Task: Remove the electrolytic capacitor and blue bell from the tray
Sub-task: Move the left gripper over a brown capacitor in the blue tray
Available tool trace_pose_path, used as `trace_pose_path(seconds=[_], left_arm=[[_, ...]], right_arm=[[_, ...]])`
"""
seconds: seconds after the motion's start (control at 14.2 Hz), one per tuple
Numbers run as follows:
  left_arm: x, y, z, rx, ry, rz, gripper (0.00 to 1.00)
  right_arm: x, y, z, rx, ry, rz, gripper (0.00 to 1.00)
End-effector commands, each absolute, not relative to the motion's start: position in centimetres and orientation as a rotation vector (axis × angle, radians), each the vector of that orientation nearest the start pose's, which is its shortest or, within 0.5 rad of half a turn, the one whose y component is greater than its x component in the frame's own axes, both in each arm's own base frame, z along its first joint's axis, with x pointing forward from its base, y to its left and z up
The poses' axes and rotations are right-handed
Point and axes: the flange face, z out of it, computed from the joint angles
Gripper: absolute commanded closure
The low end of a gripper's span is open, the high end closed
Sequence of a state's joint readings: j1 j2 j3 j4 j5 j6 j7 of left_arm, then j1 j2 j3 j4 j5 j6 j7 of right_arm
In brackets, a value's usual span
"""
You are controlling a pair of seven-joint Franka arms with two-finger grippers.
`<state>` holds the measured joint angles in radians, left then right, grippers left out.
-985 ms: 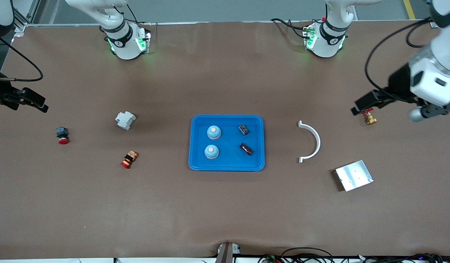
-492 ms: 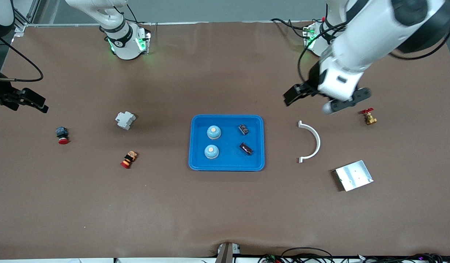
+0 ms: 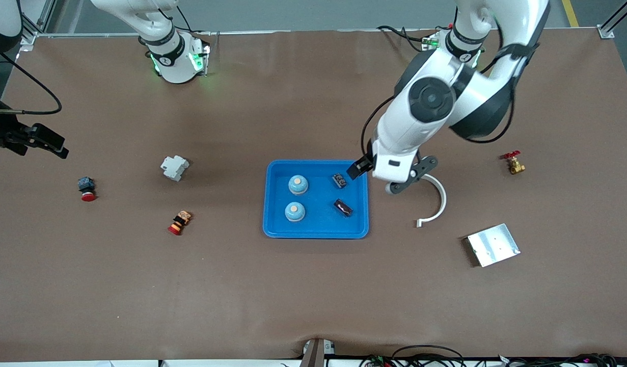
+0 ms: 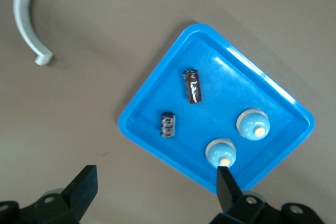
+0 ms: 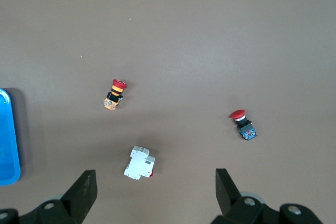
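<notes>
**Left gripper over tray edge, right gripper parked**

Nearest the front camera lay a flat silver metal plate (image 3: 493, 244), toward the left arm's end of the table, w/ nothing on it. Next, the blue plastic tray (image 3: 316, 231) sat mid-table. Inside it: two round pale-blue bells (image 3: 295, 211) (image 3: 298, 184) on the side toward the right arm, and two small black capacitors (image 3: 343, 207) (image 3: 339, 180) on the side toward the left arm; the pair of bells sat at approx. 9 o'clock from the capacitors in the front view. All four were apart, none touching.

A white curved half-ring bracket (image 3: 434, 199) lay just beside the tray, toward the left arm's end.

The left gripper (image 4: 155, 182) hung over the tray's edge nearest that bracket, fingers spread wide, nothing between them.

The right gripper (image 5: 153, 184) waited over the right arm's end of the table, fingers also spread & empty, above a white breaker block (image 5: 139, 163).
</notes>
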<state>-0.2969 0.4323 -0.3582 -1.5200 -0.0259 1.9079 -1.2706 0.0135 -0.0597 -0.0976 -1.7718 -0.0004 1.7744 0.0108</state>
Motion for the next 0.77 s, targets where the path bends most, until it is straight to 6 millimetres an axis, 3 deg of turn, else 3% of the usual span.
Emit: trace_pose_path(seconds=[0.0,0.35,0.56,0.7], left_arm=[[57.2,-40.8,38.6,-2.994,-1.122,0.189,0.00],[58.0,-42.4,30.0,-2.960,-1.126,0.146,0.00],[58.9,-42.6,27.4,-2.975,-1.203,0.079,0.00],[59.7,-42.7,26.7,-2.977,-1.299,0.045,0.00]], right_arm=[[54.7,-3.9,57.1,-3.127,0.180,-0.115,0.00],[55.1,1.1,52.3,-3.113,0.245,-0.122,0.00],[55.8,6.5,49.2,-3.102,0.319,-0.118,0.00],[56.4,10.6,47.1,-3.097,0.338,-0.122,0.00]])
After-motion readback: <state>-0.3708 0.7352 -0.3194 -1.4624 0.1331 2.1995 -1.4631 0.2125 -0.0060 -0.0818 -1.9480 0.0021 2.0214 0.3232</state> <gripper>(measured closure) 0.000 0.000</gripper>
